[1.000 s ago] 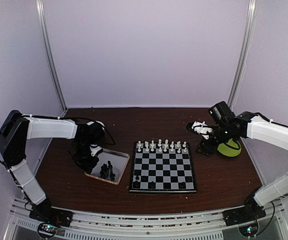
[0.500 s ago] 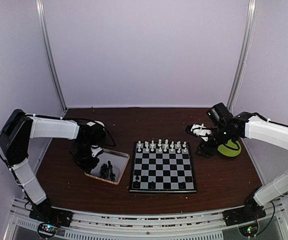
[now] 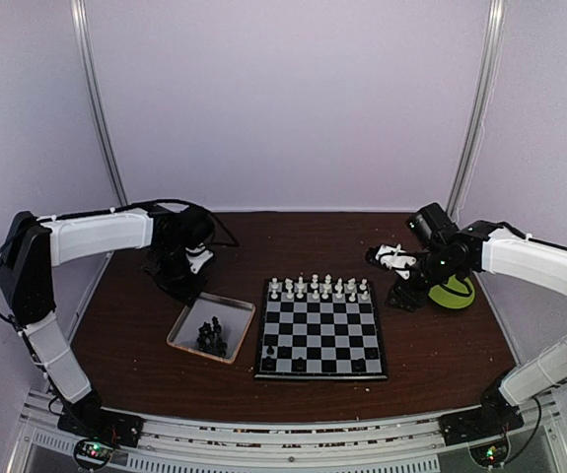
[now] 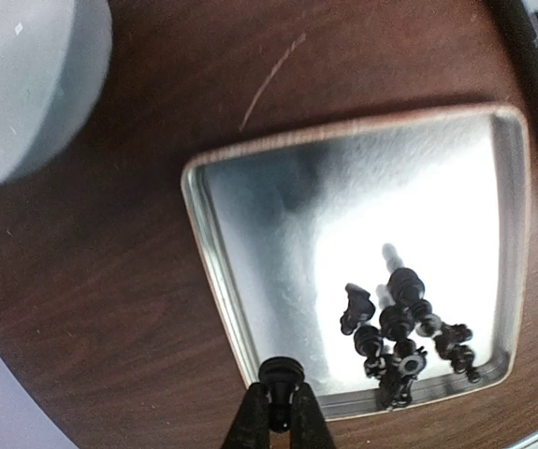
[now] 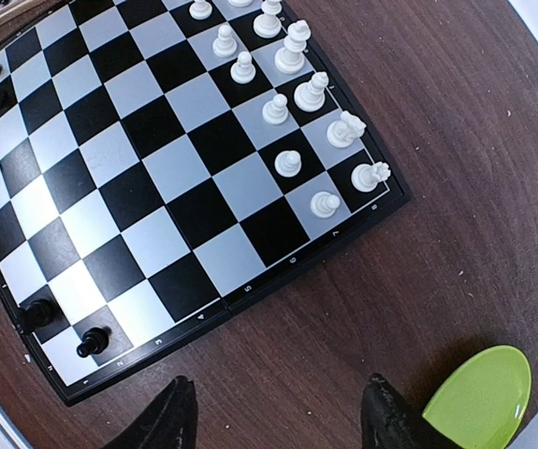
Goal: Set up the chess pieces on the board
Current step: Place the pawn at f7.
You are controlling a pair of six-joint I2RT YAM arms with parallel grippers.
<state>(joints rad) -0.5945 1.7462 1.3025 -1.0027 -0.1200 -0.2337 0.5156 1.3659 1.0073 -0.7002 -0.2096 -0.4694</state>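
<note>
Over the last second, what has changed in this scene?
The left gripper closed on a black piece at the tray and lifted it up, toward the far side of the table. The right gripper, open beside the board, barely moved. Tray, board and white pieces stayed put.

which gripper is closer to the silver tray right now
Left. The left gripper hangs just over the tray rim, pinching a black piece. The right gripper sits across the board, open, beside the green dish.
</note>
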